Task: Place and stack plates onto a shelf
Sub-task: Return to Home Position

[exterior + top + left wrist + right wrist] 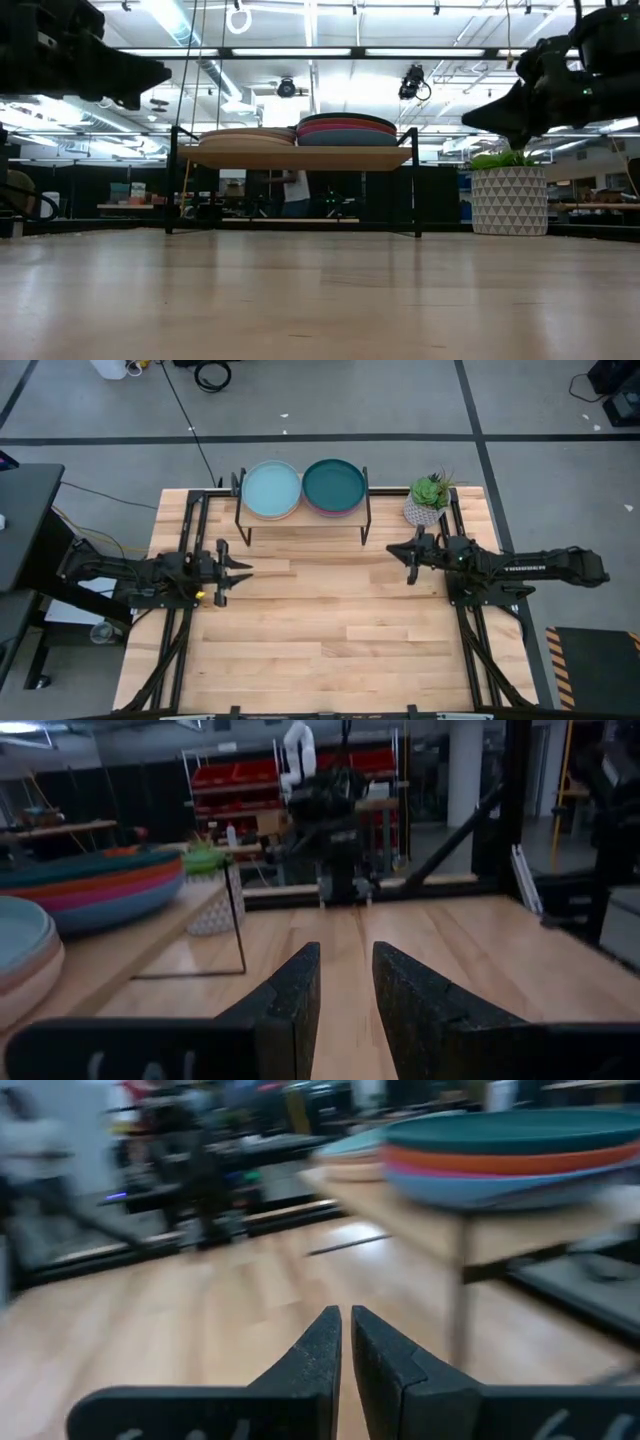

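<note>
The shelf (303, 520) stands at the table's far middle on thin black legs, with a light wood top (300, 158). Two stacks of plates rest on it. The left stack (271, 490) has a pale aqua plate on top. The right stack (334, 485) has a dark teal plate on top, above orange, magenta and blue rims (510, 1150). My left gripper (248, 568) hovers left of the table's middle, open by a narrow gap (347, 952), and holds nothing. My right gripper (390, 549) hovers near the shelf's right legs, shut and empty (346, 1312).
A small green plant in a white patterned pot (428, 503) stands right of the shelf, close behind my right arm. Bare wooden tabletop (330, 620) stretches between the arms and toward the near edge. Black rails run along both table sides.
</note>
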`<state>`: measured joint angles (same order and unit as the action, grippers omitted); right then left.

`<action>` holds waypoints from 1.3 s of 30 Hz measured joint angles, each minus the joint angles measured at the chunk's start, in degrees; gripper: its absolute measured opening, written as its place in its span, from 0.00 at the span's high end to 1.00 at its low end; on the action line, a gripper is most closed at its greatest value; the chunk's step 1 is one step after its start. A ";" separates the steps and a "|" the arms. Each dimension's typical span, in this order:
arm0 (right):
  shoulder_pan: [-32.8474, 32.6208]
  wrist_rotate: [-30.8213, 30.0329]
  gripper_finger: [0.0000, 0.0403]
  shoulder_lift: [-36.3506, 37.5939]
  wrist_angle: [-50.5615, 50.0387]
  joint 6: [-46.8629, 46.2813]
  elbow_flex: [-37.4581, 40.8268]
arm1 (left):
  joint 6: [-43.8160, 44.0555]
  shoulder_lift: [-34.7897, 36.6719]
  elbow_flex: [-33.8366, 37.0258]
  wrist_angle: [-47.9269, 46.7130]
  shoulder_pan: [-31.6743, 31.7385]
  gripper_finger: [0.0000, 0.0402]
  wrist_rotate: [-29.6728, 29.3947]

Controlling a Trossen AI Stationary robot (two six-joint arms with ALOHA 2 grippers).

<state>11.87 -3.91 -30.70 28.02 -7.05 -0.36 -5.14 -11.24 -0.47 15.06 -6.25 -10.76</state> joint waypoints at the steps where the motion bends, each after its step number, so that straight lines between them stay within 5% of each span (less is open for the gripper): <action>1: 0.32 -2.26 0.92 0.00 0.14 -0.09 0.00 | 0.17 0.04 0.00 0.74 0.01 0.75 -0.04; 8: 1.08 -14.51 0.92 -0.02 0.25 -3.23 0.00 | 7.62 0.01 0.02 0.68 0.01 0.75 0.00; 39: 1.06 -14.02 0.92 -0.02 0.30 -3.32 0.00 | 10.00 0.01 0.07 0.73 0.01 0.75 0.04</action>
<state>12.93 -17.93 -30.72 28.32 -10.37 -0.36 4.86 -11.22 -0.40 15.79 -6.24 -10.72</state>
